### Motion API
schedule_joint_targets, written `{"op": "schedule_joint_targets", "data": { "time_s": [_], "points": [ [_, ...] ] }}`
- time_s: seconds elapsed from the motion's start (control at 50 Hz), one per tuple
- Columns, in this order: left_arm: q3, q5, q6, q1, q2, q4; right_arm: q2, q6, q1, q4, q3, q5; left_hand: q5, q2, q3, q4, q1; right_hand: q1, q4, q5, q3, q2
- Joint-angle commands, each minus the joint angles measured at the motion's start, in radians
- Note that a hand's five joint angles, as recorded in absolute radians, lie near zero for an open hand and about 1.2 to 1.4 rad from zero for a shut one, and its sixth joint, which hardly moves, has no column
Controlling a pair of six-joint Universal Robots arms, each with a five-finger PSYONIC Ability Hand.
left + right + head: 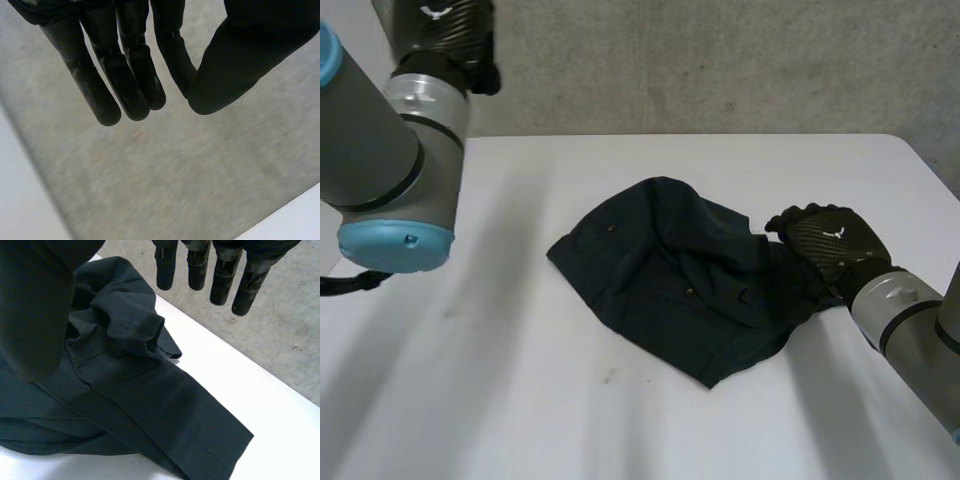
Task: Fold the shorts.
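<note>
— Where are the shorts [680, 280]?
— Crumpled mid-table [520, 400]; the right hand [830, 245] is at their right edge, fingers straight, grasping nothing
— The left hand [125, 65]?
— Well apart, fingers relaxed, empty

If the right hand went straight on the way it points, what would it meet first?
Likely the bunched edge of the shorts, right by the right hand; depth is hard to judge.

Shorts [685, 275] mid-table [520, 400]; R hand [825, 245] at their right edge; L hand [445, 30] far back-left.
</note>
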Motion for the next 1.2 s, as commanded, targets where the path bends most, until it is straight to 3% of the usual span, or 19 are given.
{"op": "schedule_joint_targets", "data": {
  "time_s": [0.02, 0.06, 0.1, 0.32, 0.48, 0.68, 0.86, 1.08, 1.16, 1.2],
  "points": [
    [-0.011, 0.067, -0.002, -0.127, -0.146, -0.025, 0.001, -0.001, 0.005, 0.0, 0.006, 0.008, -0.051, -0.086, -0.075, -0.098, -0.042, -0.033, -0.065, -0.07, -0.04, -0.05],
    [-0.023, 0.069, 0.0, -0.145, -0.163, -0.054, -0.005, -0.001, -0.002, 0.001, 0.006, 0.008, -0.537, -0.571, -0.56, -0.583, -0.527, -0.033, -0.065, -0.07, -0.04, -0.05],
    [-0.056, 0.069, -0.002, -0.146, -0.174, -0.106, -0.011, -0.001, -0.003, 0.001, 0.006, 0.002, -0.703, -0.738, -0.726, -0.75, -0.694, -0.033, -0.065, -0.07, -0.04, -0.05],
    [-0.259, 0.078, -0.103, -0.047, -0.165, -0.228, -0.078, -0.025, -0.012, 0.015, -0.02, -0.003, -0.656, -0.691, -0.68, -0.703, -0.647, -0.033, -0.065, -0.07, -0.04, -0.05],
    [-0.38, 0.162, -0.252, -0.113, -0.134, -0.219, -0.102, -0.055, -0.052, 0.014, -0.01, -0.005, -0.65, -0.685, -0.674, -0.697, -0.641, -0.033, -0.065, -0.07, -0.04, -0.05],
    [-0.397, 0.179, -0.261, -0.193, -0.148, -0.139, -0.1, -0.058, -0.048, 0.008, 0.004, -0.005, -0.645, -0.679, -0.668, -0.691, -0.635, -0.033, -0.065, -0.07, -0.04, -0.05],
    [-0.296, 0.148, -0.224, -0.195, -0.272, -0.119, -0.1, -0.059, -0.037, 0.004, 0.015, -0.005, -0.565, -0.6, -0.588, -0.612, -0.556, -0.033, -0.065, -0.07, -0.04, -0.05],
    [-0.207, 0.093, -0.054, -0.195, -0.38, -0.079, -0.092, -0.062, -0.037, 0.001, 0.029, -0.006, -0.483, -0.518, -0.507, -0.53, -0.474, -0.033, -0.065, -0.07, -0.04, -0.05],
    [-0.192, 0.076, -0.02, -0.188, -0.395, -0.053, -0.089, -0.065, -0.037, 0.001, 0.029, -0.006, -0.243, -0.278, -0.266, -0.29, -0.234, -0.033, -0.065, -0.07, -0.04, -0.05],
    [-0.184, 0.061, -0.01, -0.185, -0.398, -0.045, -0.089, -0.068, -0.038, 0.0, 0.029, -0.006, 0.222, 0.188, 0.199, 0.176, 0.232, -0.033, -0.065, -0.07, -0.04, -0.05]
  ]
}}
